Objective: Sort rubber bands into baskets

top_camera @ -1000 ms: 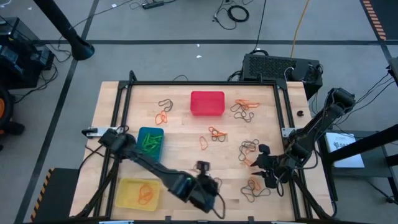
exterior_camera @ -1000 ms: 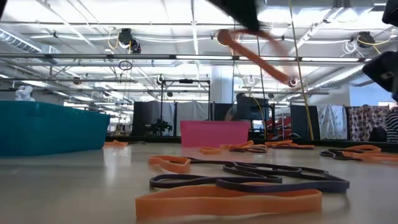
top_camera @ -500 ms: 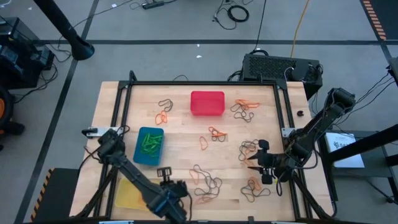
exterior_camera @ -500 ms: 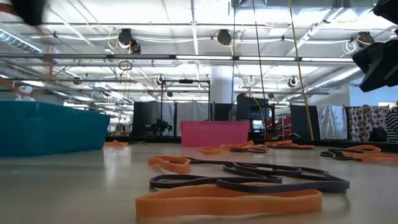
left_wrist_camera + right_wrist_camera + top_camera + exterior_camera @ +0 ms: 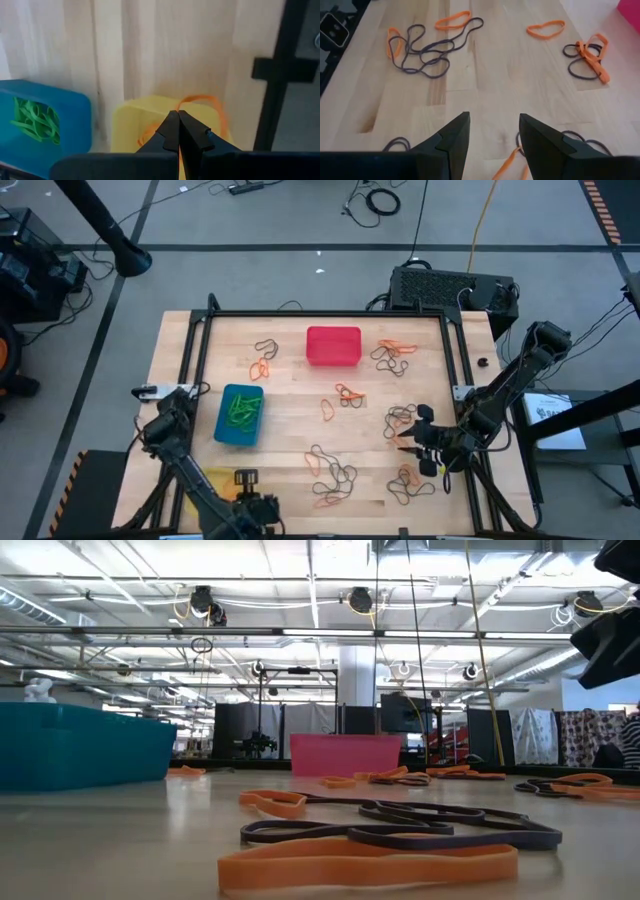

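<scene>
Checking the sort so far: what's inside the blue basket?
Only green bands show in the blue basket, bunched in a loose tangle. Whatever lies under that tangle is covered.

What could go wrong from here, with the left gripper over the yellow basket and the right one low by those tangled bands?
1. The left gripper is shut over the yellow basket, an orange band beneath it; the band may cling on release.
2. The right gripper is open above an orange band lying close to dark bands; closing could snag both colours.
</scene>
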